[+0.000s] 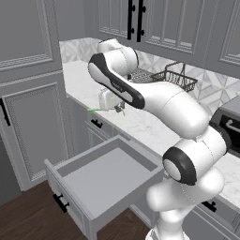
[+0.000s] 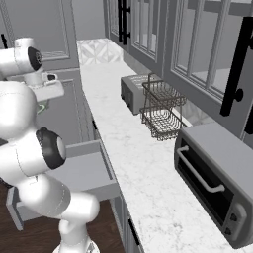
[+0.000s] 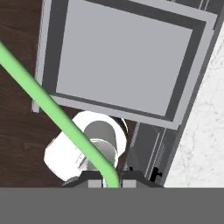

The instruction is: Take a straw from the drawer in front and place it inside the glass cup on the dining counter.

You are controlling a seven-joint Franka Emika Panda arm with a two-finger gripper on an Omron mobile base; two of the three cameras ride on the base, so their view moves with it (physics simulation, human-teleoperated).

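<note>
Straw (image 3: 57, 114) held between the dark fingertips of the gripper (image 3: 111, 183): in the hand view the bright green stick starts at the gripper's closed tips and runs off as a long diagonal toward the upper left edge, so the tool is pinching it at one end. From the left base view the straw (image 1: 93, 110) shows as a short green sliver poking out to the left of the gripper (image 1: 119, 109), up in the air above the floor and well above the drawer (image 1: 101, 176).

Nearest to me, the drawer is pulled fully out from the cabinet run, its framed front and black bar handle (image 1: 60, 202) facing the dark wood floor (image 1: 28, 220). Its grey inside shows bare in the hand view (image 3: 124, 57), seen straight down from above. In the right base view the drawer (image 2: 81, 173) sits just behind the white arm, to the left of the marble worktop (image 2: 143, 163).

Farther along that worktop stands a grey toaster oven (image 2: 217, 178) at the right, then a two-tier wire basket (image 2: 163, 111), then a toaster (image 2: 133, 91) toward the far end. Grey upper cabinets with black vertical handles (image 1: 135, 21) hang above the counter.
</note>
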